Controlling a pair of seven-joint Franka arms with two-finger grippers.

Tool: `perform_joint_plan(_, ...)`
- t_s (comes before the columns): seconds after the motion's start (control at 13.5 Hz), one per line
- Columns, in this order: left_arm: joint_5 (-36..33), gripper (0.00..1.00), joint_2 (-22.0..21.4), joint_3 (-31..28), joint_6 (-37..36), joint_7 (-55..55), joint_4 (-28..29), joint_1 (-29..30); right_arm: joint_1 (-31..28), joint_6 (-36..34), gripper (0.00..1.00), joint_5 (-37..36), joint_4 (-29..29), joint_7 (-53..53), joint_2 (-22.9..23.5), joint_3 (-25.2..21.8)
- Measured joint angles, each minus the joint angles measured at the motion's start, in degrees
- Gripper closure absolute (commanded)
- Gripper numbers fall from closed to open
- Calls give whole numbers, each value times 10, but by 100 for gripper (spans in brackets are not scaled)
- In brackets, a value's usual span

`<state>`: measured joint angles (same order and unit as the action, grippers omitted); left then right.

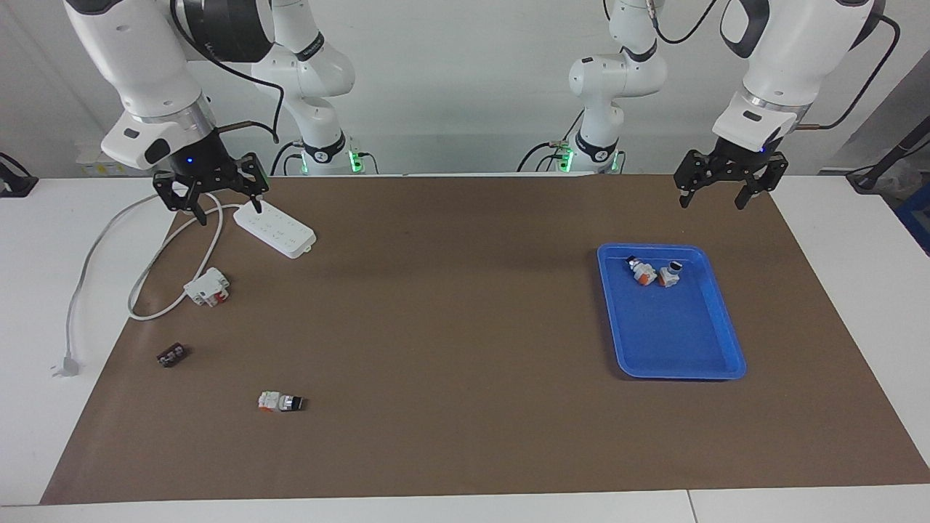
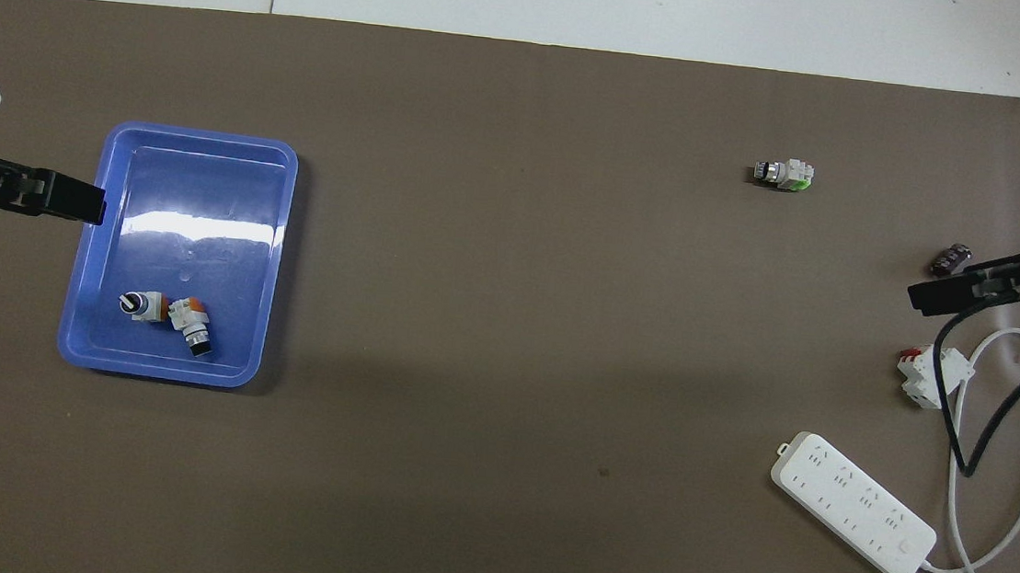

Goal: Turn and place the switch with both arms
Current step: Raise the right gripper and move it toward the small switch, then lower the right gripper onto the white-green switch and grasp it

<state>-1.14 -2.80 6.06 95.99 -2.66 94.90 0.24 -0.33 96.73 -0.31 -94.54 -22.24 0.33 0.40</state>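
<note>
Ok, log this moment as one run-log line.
left gripper: open, empty, raised by tray | right gripper: open, empty, over mat | switch: loose on mat | tray: two switches

- We see one switch (image 1: 281, 402) lying alone on the surface (image 1: 465, 436) toward the right arm's end, farther from the robots than everything else there.
- Small flat component (image 1: 172, 355) sits nearer the robots than it; a larger block (image 1: 208, 287) nearer still, just beside the cable (image 1: 145, 280).
- Power strip (image 1: 274, 229) nearest the robots.
- Tray (image 1: 716, 359) at the left arm's end; two switches (image 1: 654, 272) in it, side by side, at its robot-side end.
</note>
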Motion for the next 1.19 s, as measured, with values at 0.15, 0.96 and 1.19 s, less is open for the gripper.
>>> perform_joint_plan(0.15,0,0,0,0,0,0,0,0,-2,19,10,0,7,-79,32,-1)
perform_joint_plan(0.96,0,0,0,-11,0,0,0,3,-20,93,2,0,209,-493,289,26)
perform_joint_plan(1.19,0,0,0,-11,0,0,0,3,-57,93,2,0,241,-560,347,68)
